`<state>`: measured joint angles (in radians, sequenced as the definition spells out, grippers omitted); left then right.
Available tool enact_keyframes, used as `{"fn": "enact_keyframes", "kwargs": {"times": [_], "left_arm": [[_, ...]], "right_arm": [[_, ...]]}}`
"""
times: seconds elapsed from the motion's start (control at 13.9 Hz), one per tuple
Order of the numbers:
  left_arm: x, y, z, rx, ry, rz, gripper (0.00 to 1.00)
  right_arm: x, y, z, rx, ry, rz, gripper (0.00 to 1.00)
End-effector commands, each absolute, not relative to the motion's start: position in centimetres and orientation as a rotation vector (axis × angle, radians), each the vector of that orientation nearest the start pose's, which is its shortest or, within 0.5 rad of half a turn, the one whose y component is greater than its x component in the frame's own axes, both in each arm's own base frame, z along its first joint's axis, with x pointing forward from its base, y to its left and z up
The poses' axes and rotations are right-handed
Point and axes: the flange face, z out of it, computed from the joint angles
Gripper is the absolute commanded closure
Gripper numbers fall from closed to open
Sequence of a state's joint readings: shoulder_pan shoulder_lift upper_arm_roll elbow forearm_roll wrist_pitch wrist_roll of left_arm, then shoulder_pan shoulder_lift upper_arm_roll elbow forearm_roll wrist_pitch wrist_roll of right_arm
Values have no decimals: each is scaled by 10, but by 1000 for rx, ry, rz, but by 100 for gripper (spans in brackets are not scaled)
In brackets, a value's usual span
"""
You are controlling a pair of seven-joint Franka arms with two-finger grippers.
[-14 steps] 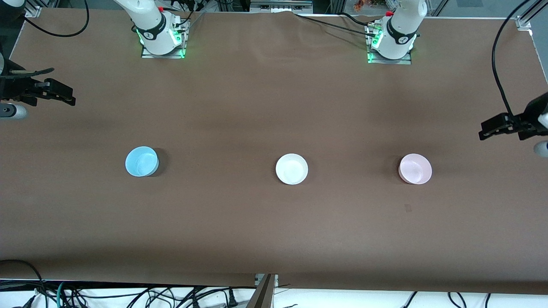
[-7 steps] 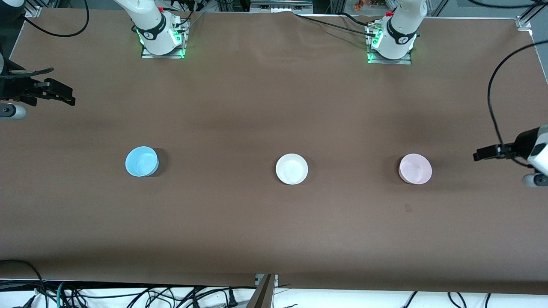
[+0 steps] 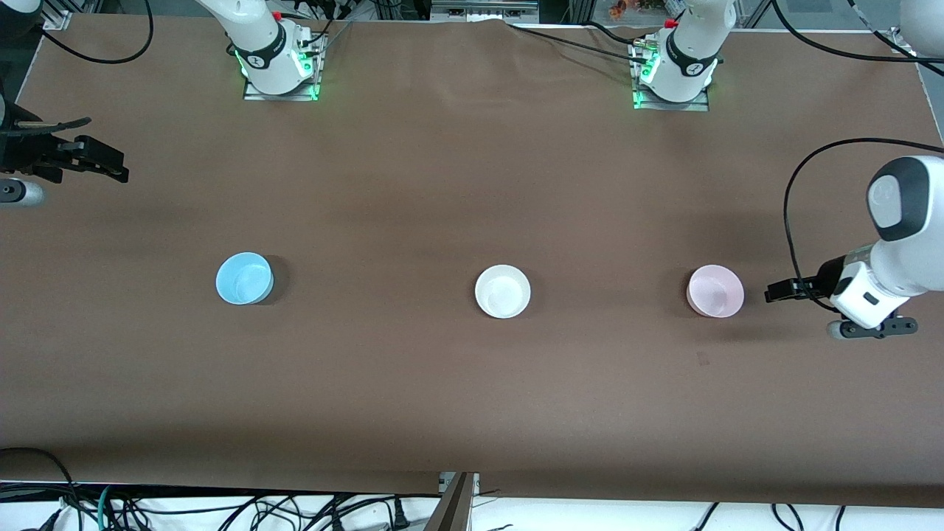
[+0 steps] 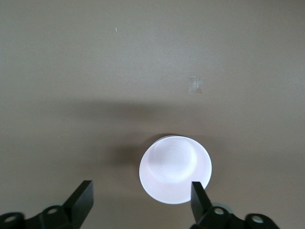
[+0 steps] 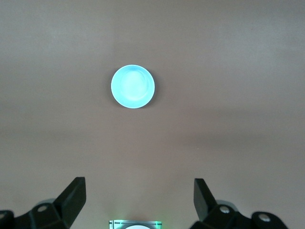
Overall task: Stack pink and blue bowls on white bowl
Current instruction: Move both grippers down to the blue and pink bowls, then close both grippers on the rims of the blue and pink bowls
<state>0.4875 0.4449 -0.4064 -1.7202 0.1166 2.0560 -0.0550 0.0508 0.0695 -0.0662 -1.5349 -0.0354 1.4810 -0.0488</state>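
Three bowls are shown in a row across the middle of the frame on the brown surface (image 3: pixel 472 383), none stacked. The white bowl (image 3: pixel 502 291) is seen at centre frame, the blue bowl (image 3: pixel 244 278) at centre left toward the right arm's end, and the pink bowl (image 3: pixel 715 291) at centre right toward the left arm's end; all three are well apart and lie at about the same depth.

The left gripper (image 3: pixel 771 293) is seen at the right edge of the frame, just beside the pink bowl and not touching it. In the left wrist view its fingers (image 4: pixel 81 198) are spread wide, with the pink bowl (image 4: pixel 175 175) lying off-centre, close to one finger.

The right gripper (image 3: pixel 118 168) is seen at the upper left edge of the frame, waiting, well apart from the blue bowl. In the right wrist view its fingers (image 5: pixel 74 193) are likewise wide, with the blue bowl (image 5: pixel 133 86) far off.

The step in hand is judged to be the approach to the pink bowl. Risks: with the bowl off-centre, its rim could be struck by one finger and the glossy bowl pushed or tipped; a shallow pinch on the smooth wall could slip during transfer.
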Motion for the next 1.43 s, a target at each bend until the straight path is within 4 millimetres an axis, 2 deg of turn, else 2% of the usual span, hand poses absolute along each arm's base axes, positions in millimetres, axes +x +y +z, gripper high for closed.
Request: {"fn": "enact_keyframes", "kwargs": {"times": [0.0, 0.14, 0.29, 0.43, 0.65, 0.79, 1.0, 1.22, 1.36], "left_arm": [[629, 79, 313, -3211, -147, 78, 12], [621, 78, 292, -3198, -122, 46, 13], [613, 76, 275, -3202, -124, 25, 15], [608, 82, 262, -3204, -144, 21, 19], [604, 85, 244, -3190, -122, 31, 24], [600, 84, 236, -3192, -119, 32, 29], [591, 85, 224, -3198, -128, 15, 31], [583, 82, 220, -3197, -122, 41, 34], [579, 81, 217, -3196, -117, 56, 37]], "right_arm": [[567, -14, 596, -3170, -59, 192, 0], [570, -19, 585, -3168, -42, 231, 0], [580, -34, 562, -3161, -2, 282, 0], [592, -34, 536, -3155, -4, 335, 0], [615, -30, 485, -3155, -21, 395, 0], [631, -28, 446, -3155, -32, 415, 0], [647, -31, 386, -3151, -31, 446, 0], [649, -32, 337, -3145, -24, 388, 0], [642, -34, 308, -3154, -22, 323, 0]]}}
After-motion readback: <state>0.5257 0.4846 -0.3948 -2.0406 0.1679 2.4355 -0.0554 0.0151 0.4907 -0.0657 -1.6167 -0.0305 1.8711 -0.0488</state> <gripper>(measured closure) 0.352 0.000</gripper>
